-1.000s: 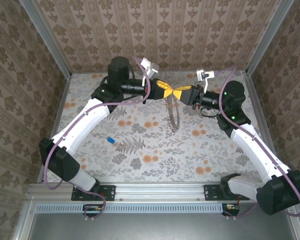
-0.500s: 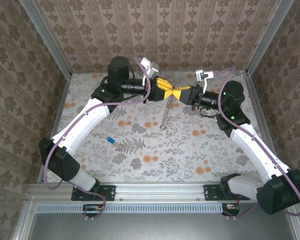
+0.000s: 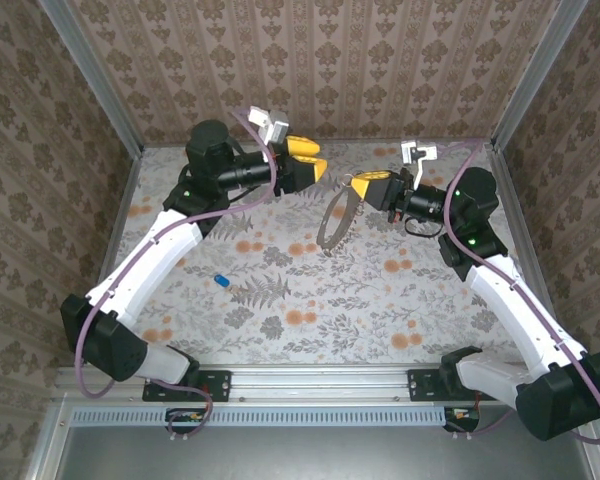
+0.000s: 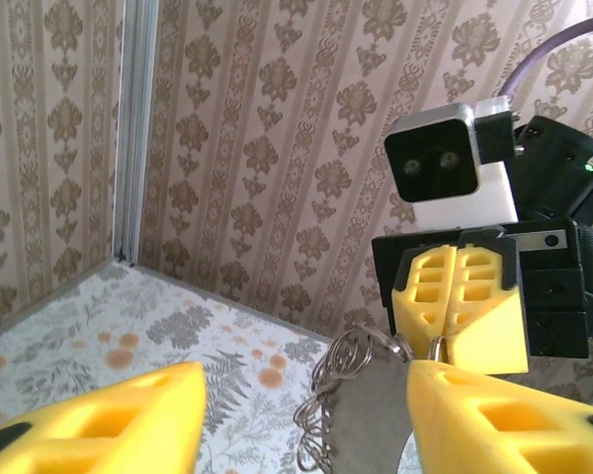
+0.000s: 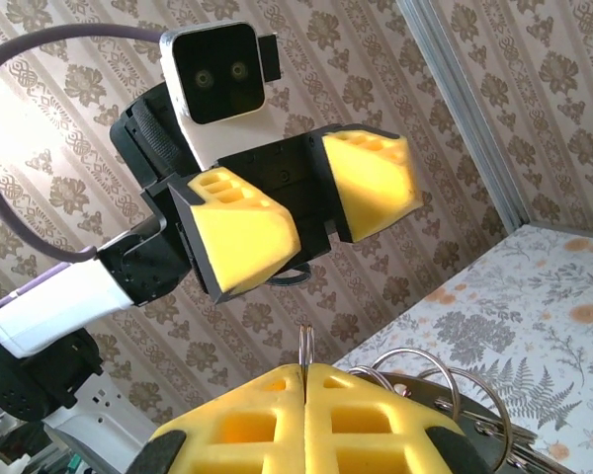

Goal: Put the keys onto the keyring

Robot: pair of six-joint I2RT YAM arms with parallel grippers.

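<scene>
**Right claw holds the keyring up; left claw open; blue key lies on the desk**

My right claw is fully closed, its two yellow fingers pressed flat together. It pinches the keyring by its thin metal rings, which show just past my fingertips in the right wrist view. The long grey chain strap hangs down from that grip in a narrow oval loop. Its lower end hangs over the floral desk, but I cannot tell whether it touches.

My left claw faces the right one across a small gap. Its jaws are about half open and hold nothing.

The key, tiny with a bright blue head, lies alone on the desk. It is well apart from both claws, near my left arm's forearm.

As I judge it, the step in hand is gripping the held keyring with the left claw. To do it well, I should keep the right claw firm and motionless so the ring stays presented. I should come level at the held ring from the side and pinch it squarely. It is far thinner than my fingers, so an off-centre grip could push it aside. I cannot make out the key's hole from here.
</scene>
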